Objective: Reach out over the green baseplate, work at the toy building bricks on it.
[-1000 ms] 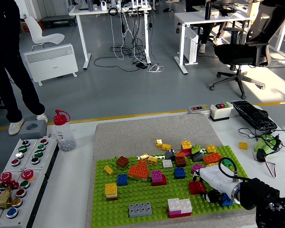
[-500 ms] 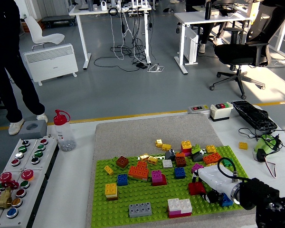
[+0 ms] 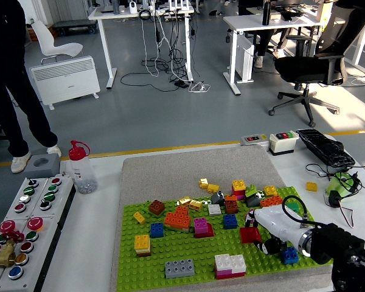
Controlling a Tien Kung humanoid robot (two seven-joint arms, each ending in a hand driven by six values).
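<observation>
The robot's white right hand (image 3: pixel 269 230), its grip impossible to judge, hangs over the green studded baseplate (image 3: pixel 188 255) with the red brick (image 3: pixel 251 235) touching its left side.

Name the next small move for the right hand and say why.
Probably ease the right hand down onto the red brick and close on it: the hand sits right at that brick on the green baseplate, but a firm grasp isn't visible.

The robot's white right hand (image 3: pixel 269 228) covers its own fingers; the standing dark-clothed person (image 3: pixel 12 79), at ten o'clock, is cropped.
</observation>
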